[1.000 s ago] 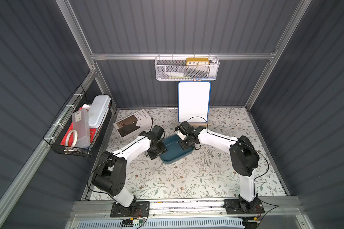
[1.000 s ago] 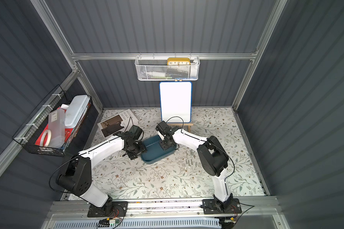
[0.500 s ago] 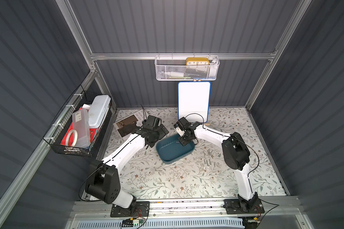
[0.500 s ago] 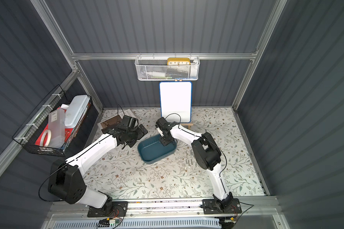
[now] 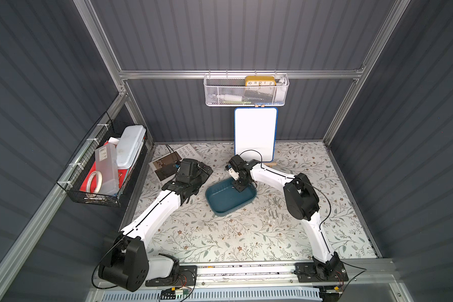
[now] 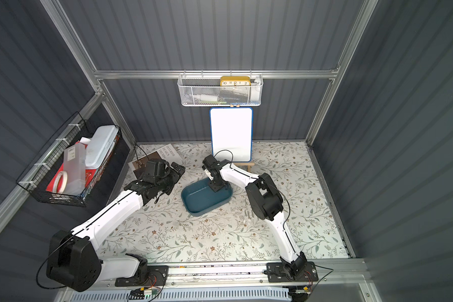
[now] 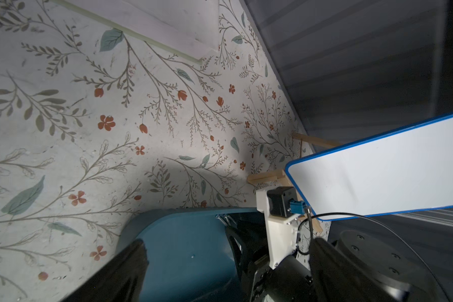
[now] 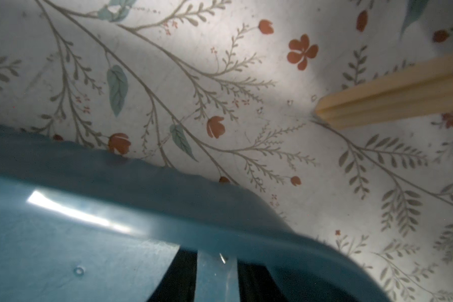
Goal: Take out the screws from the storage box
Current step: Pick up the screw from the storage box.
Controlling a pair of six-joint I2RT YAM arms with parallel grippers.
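A whiteboard [image 5: 255,134] stands on a small wooden easel [image 5: 272,164] just behind the right jaws. A magazine [image 5: 168,162] lies flat on the floral counter [image 5: 220,235] beside the left jaws. High above both jaws hangs a white mesh basket [image 5: 228,95] with a yellow clock [image 5: 260,81]. A black wire basket [image 5: 100,200], well apart from the left jaws, holds a translucent case [image 5: 105,167], a white case [image 5: 130,146] and a tape roll [image 5: 93,181].

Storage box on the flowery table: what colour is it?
The storage box is a plain dark teal-blue with no pattern, shown best in a top view.
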